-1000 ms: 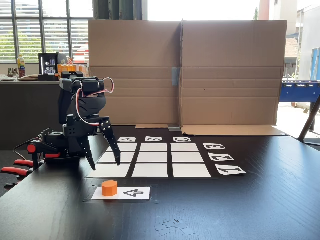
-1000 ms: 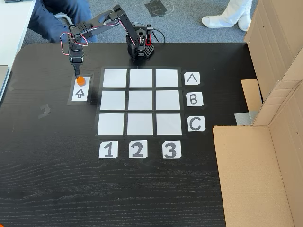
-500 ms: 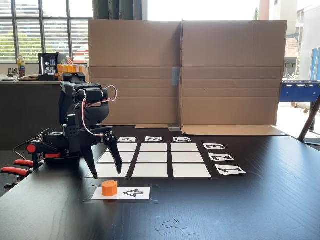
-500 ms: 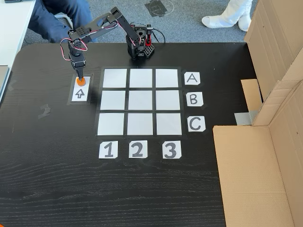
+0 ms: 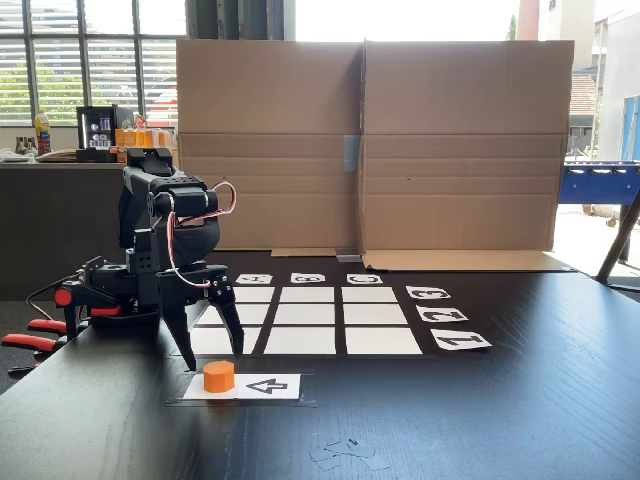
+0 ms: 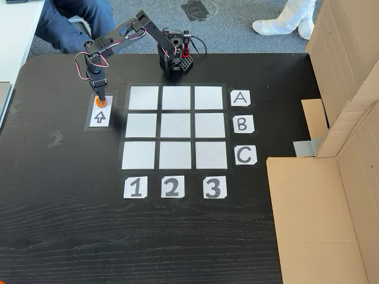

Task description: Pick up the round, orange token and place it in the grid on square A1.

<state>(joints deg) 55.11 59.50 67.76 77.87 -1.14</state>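
The orange token (image 5: 219, 376) (image 6: 102, 107) sits on the end of a white card with a black arrow (image 5: 268, 386) (image 6: 100, 117), beside the grid (image 5: 307, 314) (image 6: 176, 125). My gripper (image 5: 214, 360) (image 6: 100, 101) is open and points down over the token, one fingertip on each side of it and slightly behind it in a fixed view. The fingers do not touch it. Square A1 (image 5: 212, 342) (image 6: 144, 97) is the corner square nearest the token; it is bare and partly behind my fingers in the low fixed view.
The arm's base (image 5: 100, 295) (image 6: 174, 57) stands at the table edge by row A. A tall cardboard screen (image 5: 365, 150) (image 6: 331, 177) lines the far side beyond the letter labels. Red clamp handles (image 5: 28, 342) stick out near the base. A seated person's legs (image 6: 74, 23) are close to the table.
My gripper has come down and slightly forward until its open fingers straddle the token. The token and card have not moved.
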